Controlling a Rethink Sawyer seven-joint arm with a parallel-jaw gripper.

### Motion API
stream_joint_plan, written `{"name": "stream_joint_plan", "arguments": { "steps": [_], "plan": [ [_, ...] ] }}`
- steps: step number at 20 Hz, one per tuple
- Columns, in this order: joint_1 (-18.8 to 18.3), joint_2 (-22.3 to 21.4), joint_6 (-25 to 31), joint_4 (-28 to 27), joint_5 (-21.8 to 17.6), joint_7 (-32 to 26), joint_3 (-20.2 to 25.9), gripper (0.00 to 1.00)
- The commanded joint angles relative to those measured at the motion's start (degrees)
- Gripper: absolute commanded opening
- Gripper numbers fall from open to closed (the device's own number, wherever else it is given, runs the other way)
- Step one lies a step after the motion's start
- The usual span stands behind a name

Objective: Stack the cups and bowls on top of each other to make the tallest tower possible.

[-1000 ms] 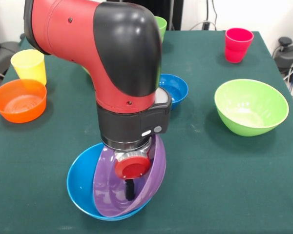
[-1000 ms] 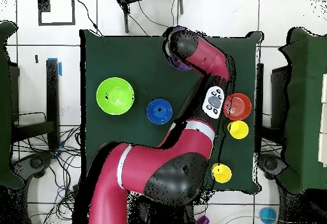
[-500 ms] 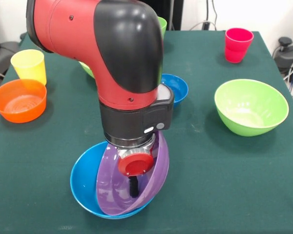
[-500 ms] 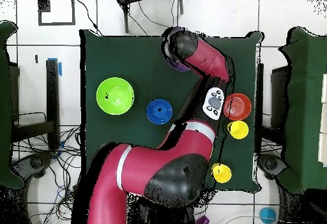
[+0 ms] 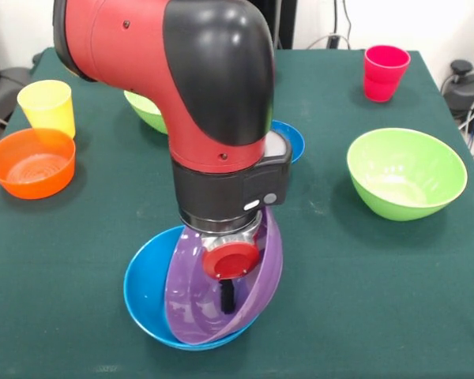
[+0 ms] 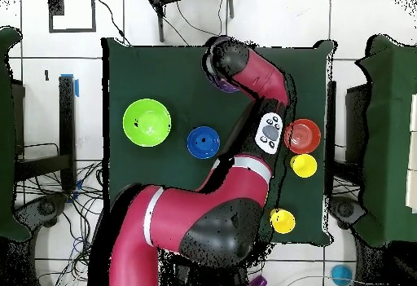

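Bright, even room light, soft shadows under the bowls (image 5: pixel 406 172), glossy highlights.

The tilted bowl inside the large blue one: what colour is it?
Purple, clearest in the front view.

Glossy red arm (image 5: pixel 126 39); black elbow, black wrist band
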Motion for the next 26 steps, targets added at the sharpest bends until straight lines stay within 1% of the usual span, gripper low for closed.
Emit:
{"name": "stream_joint_plan", "arguments": {
  "steps": [1, 11, 26],
  "plan": [
    [2.54, -2.00, 3.32, 7.62, -4.42, -2.45, 8.50, 1.00],
    [2.73, -2.75, 2.12, 9.33, -4.38, -2.56, 9.82, 1.00],
    [2.54, -5.07, 1.19, 12.81, -4.73, -3.50, 11.73, 1.00]
  ]
}}
